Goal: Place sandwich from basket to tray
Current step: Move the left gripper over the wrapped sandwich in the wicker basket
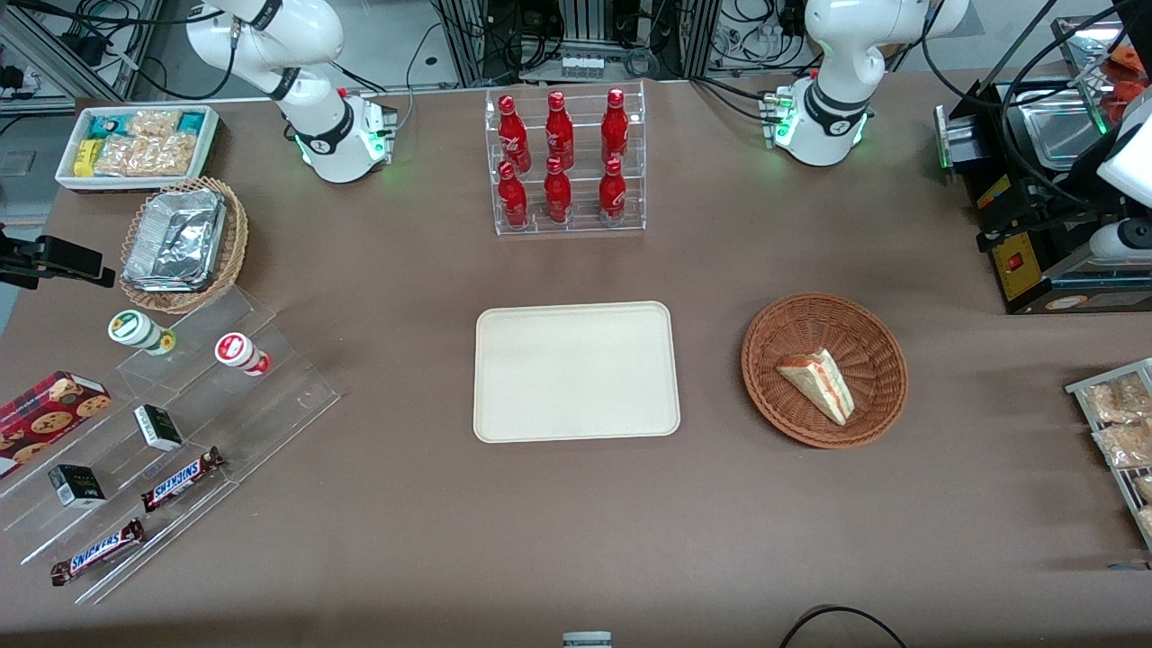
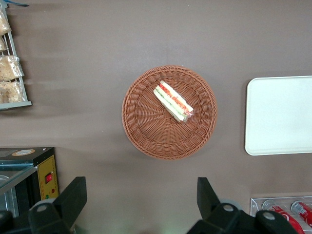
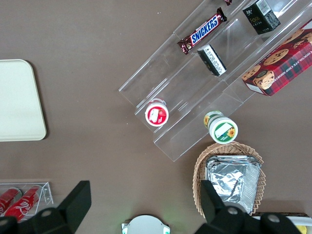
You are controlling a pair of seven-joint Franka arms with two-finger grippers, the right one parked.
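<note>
The sandwich (image 1: 817, 384), a white bread wedge with red and green filling, lies in the round reddish-brown wicker basket (image 1: 855, 333). The cream tray (image 1: 576, 371) lies flat beside the basket, toward the parked arm's end, with nothing on it. In the left wrist view the sandwich (image 2: 173, 101) lies in the basket (image 2: 146, 131), and the tray (image 2: 280, 114) shows beside it. My gripper (image 2: 141, 190) hangs high above the table, farther from the front camera than the basket. It is open wide and holds nothing. It shows near the right edge of the front view.
A clear rack of red bottles (image 1: 565, 162) stands farther from the front camera than the tray. A black machine (image 1: 1044, 207) and a rack of snack packets (image 1: 1120, 423) are at the working arm's end. A foil-filled tan basket (image 1: 180, 243) and acrylic steps (image 1: 162, 432) are at the parked arm's end.
</note>
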